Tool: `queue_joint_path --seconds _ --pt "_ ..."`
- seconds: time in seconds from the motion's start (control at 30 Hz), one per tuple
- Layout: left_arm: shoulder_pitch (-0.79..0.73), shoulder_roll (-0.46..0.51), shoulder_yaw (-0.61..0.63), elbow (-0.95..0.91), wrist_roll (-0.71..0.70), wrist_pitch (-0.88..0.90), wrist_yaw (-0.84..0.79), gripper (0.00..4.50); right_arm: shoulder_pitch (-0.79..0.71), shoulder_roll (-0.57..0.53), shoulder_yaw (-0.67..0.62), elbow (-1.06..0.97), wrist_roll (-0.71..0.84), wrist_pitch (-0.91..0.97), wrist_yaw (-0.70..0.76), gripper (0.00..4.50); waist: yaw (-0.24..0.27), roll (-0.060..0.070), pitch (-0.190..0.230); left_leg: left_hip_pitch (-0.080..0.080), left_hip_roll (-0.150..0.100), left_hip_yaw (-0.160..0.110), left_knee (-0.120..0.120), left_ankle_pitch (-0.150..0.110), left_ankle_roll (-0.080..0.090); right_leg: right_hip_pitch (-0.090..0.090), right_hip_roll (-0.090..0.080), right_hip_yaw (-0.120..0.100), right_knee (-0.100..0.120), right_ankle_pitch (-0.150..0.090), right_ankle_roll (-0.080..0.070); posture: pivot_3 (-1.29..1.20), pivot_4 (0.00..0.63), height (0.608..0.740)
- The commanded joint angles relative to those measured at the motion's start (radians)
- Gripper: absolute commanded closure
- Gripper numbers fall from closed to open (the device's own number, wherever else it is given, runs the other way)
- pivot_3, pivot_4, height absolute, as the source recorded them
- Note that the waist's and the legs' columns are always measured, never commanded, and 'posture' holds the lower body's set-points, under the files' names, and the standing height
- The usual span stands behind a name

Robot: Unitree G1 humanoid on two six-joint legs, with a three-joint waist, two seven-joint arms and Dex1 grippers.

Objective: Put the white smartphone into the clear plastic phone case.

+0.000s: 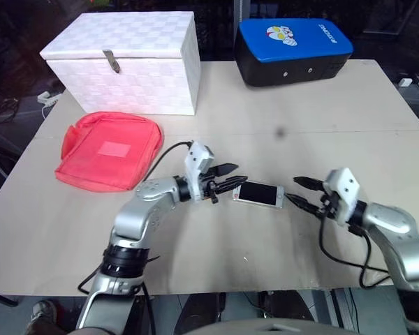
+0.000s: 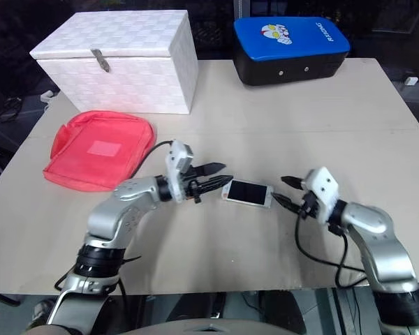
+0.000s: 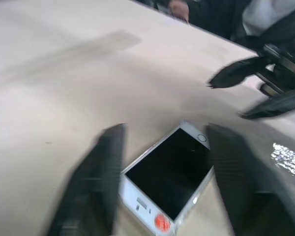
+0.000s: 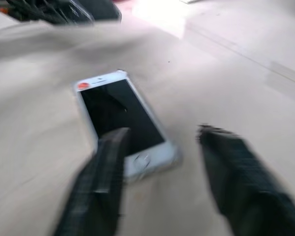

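White smartphone [image 1: 259,194] lies flat, screen up, near bench [image 1: 279,125] centre, flanked w/ left end effector [image 1: 225,177] at its 9 o'clock and right end effector [image 1: 302,192] at its 3 o'clock. Both are spread wide, nothing held, prob. just freed for a regrip. Whether a clear case is already on it can't be told. Red pouch [image 1: 112,150] at 10 o'clock, white box [image 1: 126,63] at 11, blue case [image 1: 293,49] at 12; nothing blocks.

Silver-grey arms, white wrist blocks, black cables; left gripper [image 1: 227,178], right gripper [image 1: 299,192]: black pointed fingers
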Motion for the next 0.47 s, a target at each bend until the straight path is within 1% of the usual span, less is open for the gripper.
queue_joint_path --seconds 0.03,0.07,0.1,0.17,0.23,0.3,0.33,0.47 --pt "0.111 0.104 0.107 -0.159 -0.08 0.051 -0.017 0.02 0.162 -0.065 -0.198 -0.169 0.097 0.035 0.023 0.0 0.0 0.001 0.004 0.0 0.0 0.0 0.0 0.0 0.0 0.001 0.0 0.0 0.0 0.0 0.0 0.0 0.15 0.74" --pt "0.155 0.135 0.13 -0.187 -0.074 0.042 -0.024 0.02 0.213 -0.077 -0.245 -0.198 0.111 0.046 0.029 0.0 0.001 0.0 0.004 0.001 0.0 0.0 0.0 -0.002 0.004 0.001 0.0 0.0 0.001 0.0 0.0 0.0 0.15 0.74" --pt "0.201 0.158 0.155 -0.207 -0.068 0.035 -0.026 0.02 0.264 -0.089 -0.281 -0.225 0.115 0.051 0.042 0.0 0.001 0.002 0.006 0.004 0.0 0.0 0.001 -0.002 0.004 0.004 0.0 0.0 0.001 0.0 0.0 0.0 0.15 0.74" --pt "0.289 0.2 0.193 -0.243 -0.082 0.025 -0.031 0.02 0.341 -0.096 -0.338 -0.271 0.147 0.063 0.039 0.0 0.001 0.002 0.007 0.002 0.001 0.0 -0.004 0.0 0.0 0.002 0.001 0.0 -0.002 -0.001 -0.001 0.0 0.15 0.74" --pt "0.367 0.228 0.237 -0.28 -0.115 0.033 -0.032 0.02 0.412 -0.099 -0.382 -0.307 0.165 0.064 0.04 0.0 -0.001 0.003 0.008 0.0 0.001 0.0 -0.003 0.0 0.0 0.0 0.001 0.0 -0.003 -0.001 -0.001 0.0 0.15 0.74" --pt "0.429 0.242 0.279 -0.297 -0.129 0.027 -0.026 0.02 0.465 -0.091 -0.401 -0.321 0.157 0.045 0.032 0.0 0.004 0.002 0.008 0.001 0.001 0.0 -0.002 0.0 0.0 0.002 0.0 0.0 -0.004 -0.001 -0.001 0.0 0.15 0.74" --pt "0.45 0.244 0.299 -0.302 -0.142 0.031 -0.019 0.02 0.483 -0.087 -0.405 -0.322 0.148 0.034 0.027 0.0 0.005 0.002 0.008 0.001 0.001 0.0 -0.001 -0.002 0.004 0.002 0.0 0.0 -0.003 -0.001 -0.001 0.0 0.15 0.74" --pt "0.497 0.245 0.324 -0.32 -0.157 0.029 0.005 0.02 0.503 -0.072 -0.407 -0.294 0.131 -0.01 0.011 0.0 0.018 0.002 0.009 0.005 0.001 0.0 -0.001 -0.003 0.005 0.006 0.0 0.0 -0.003 -0.001 -0.001 0.0 0.15 0.74"
